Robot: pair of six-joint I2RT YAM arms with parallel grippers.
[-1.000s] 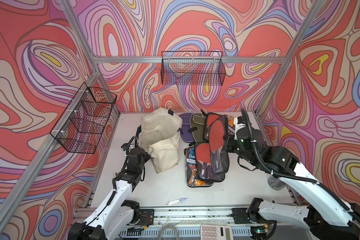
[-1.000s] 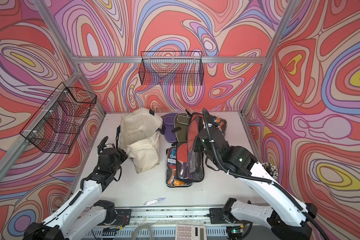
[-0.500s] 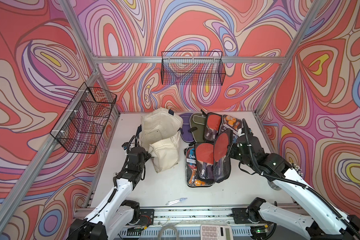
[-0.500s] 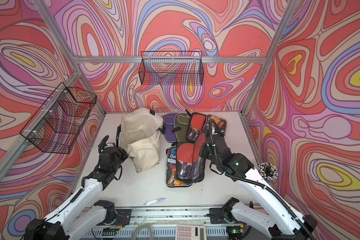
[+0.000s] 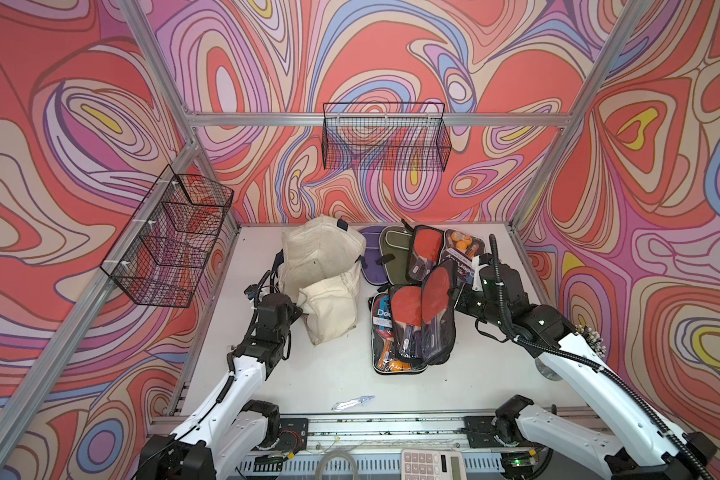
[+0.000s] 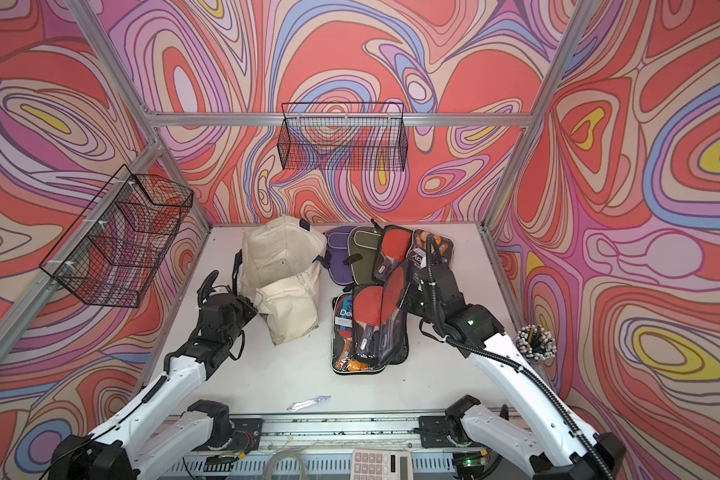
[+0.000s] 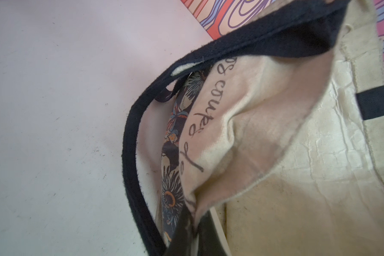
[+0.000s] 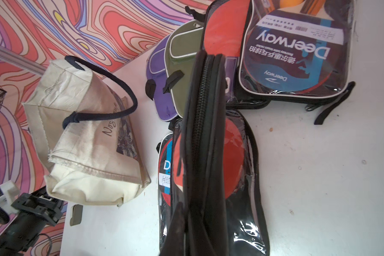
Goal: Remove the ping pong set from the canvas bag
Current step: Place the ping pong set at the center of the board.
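The cream canvas bag [image 5: 321,282] [image 6: 283,270] lies slumped at the table's left middle. My left gripper [image 5: 297,308] [image 7: 195,221] is shut on a fold of its cloth beside the navy handle [image 7: 133,155]. My right gripper [image 5: 454,291] [image 8: 200,221] is shut on a ping pong set [image 5: 436,305] [image 6: 393,291], a clear zip case with red paddles. The case stands on edge, tilted, out of the bag, and rests against another set [image 5: 391,332] that lies flat. Its zipper edge [image 8: 206,110] fills the right wrist view.
Two more sets lie at the back right beside purple [image 5: 371,257] and olive [image 5: 393,249] paddle covers. Wire baskets hang on the left [image 5: 167,237] and back [image 5: 385,137] walls. A foil wrapper [image 5: 352,402] lies near the front edge; a pen cup [image 6: 535,343] stands right.
My right arm has come down and forward with the ping pong set, bringing it from above the back pile onto the front pile. The left arm and the bag have stayed put.
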